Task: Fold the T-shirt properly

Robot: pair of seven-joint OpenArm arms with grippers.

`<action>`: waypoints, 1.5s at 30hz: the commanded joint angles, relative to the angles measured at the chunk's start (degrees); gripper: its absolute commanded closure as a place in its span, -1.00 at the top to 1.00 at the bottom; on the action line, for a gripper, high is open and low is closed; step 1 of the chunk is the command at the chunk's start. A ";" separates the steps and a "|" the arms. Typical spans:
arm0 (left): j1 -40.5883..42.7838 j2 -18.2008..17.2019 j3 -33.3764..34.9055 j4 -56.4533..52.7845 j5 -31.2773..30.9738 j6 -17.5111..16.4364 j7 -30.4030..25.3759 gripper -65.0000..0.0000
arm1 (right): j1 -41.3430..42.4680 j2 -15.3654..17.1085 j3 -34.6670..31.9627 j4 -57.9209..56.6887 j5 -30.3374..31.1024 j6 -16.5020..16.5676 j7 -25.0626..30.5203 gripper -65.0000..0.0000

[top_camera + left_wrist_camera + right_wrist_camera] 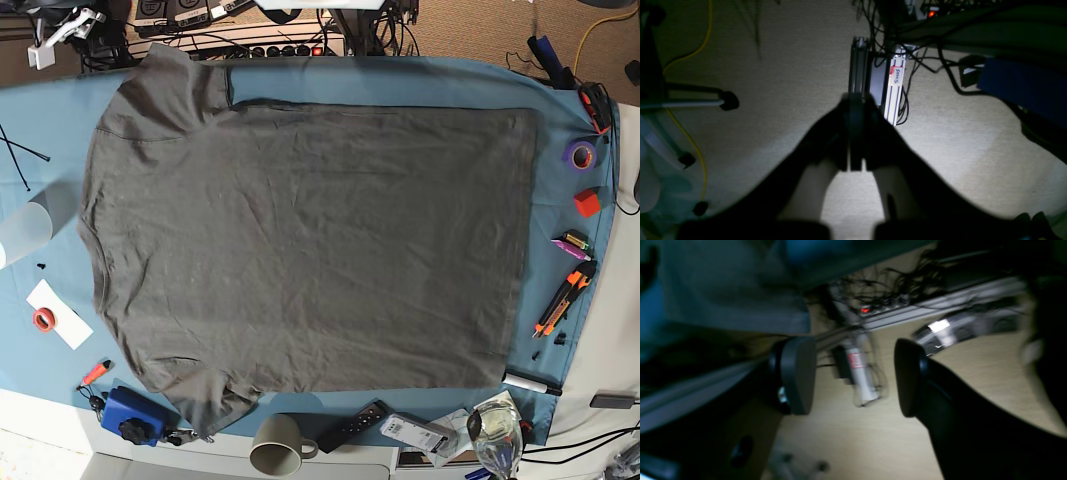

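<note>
— On the blue-teal table cloth (300,80) the T-shirt (310,250) lies spread flat in my base view, dark grey and wrinkled, collar end toward the left, hem toward the right. One sleeve reaches up at the top left, the other down at the bottom left, near a blue box (128,412).

— And your claws?

— Neither arm shows in the base view. My left gripper (856,133) is closed, fingers pressed together with nothing between them, and its camera looks at carpet (790,66) and a tangle of cables (907,56). My right gripper (853,373) has its pads (798,375) standing wide apart, empty; that view is blurred, with floor and a metal rail behind.

— Anything around the shirt?

— A mug (278,443) and a remote (352,425) sit just off the lower edge. Purple tape (579,154), a red cube (587,201) and an orange-handled cutter (566,296) are off to the right, clear of the hem.
</note>
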 commanded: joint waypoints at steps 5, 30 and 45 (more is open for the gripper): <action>0.83 -0.31 -0.17 0.59 -0.17 -0.22 -0.59 -1.00 | 3.26 0.87 -0.33 -4.63 6.80 0.14 -5.90 0.11; 0.81 -0.31 -0.17 0.61 -0.20 -0.24 -1.20 -1.00 | 11.04 0.83 -10.23 -4.96 4.20 0.14 -3.87 0.10; 0.83 -0.28 -0.17 0.66 -4.02 -0.24 -1.20 -1.00 | 9.70 0.85 -16.04 -4.94 8.44 0.14 -7.75 -0.88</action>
